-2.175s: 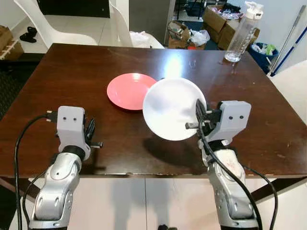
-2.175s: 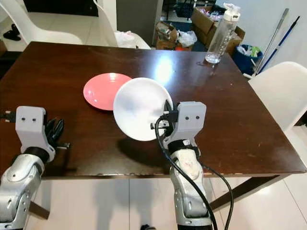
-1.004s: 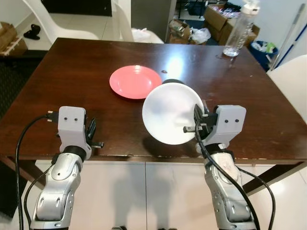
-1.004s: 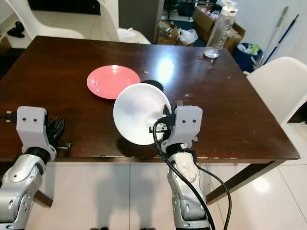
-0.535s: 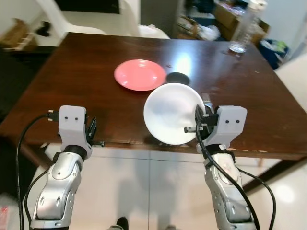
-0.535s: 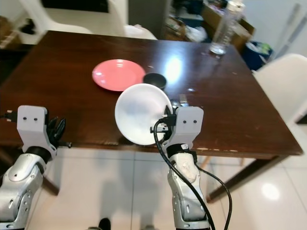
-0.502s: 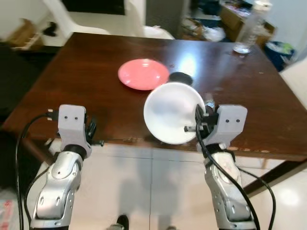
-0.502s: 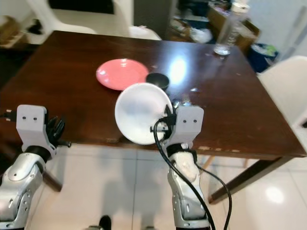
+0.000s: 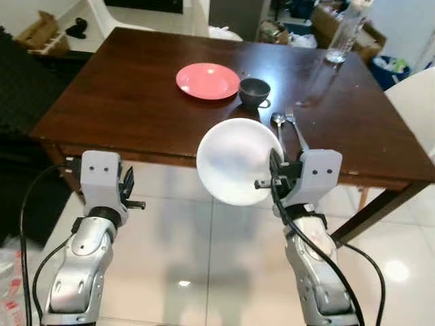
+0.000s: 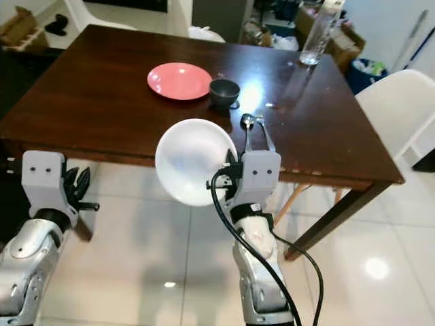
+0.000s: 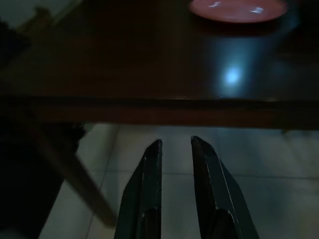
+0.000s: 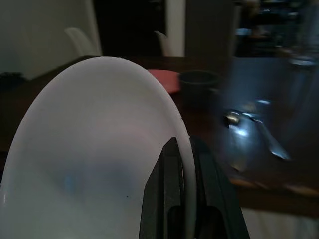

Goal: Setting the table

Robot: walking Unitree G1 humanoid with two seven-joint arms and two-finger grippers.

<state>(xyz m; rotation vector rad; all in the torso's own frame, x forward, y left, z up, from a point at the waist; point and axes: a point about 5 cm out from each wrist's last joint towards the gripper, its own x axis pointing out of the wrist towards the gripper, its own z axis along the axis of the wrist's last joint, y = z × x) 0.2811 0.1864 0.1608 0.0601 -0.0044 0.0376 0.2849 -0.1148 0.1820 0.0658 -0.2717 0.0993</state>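
While tilted, white plate (image 9: 234, 161), rim seemingly between right gripper (image 12: 182, 149) jaws

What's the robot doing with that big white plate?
The robot's right hand is pinching the rim of a white plate, holding it out over the floor, short of the table. A pink plate, dark cup, spoon and fork are laid out on the table. Its left hand holds nothing.
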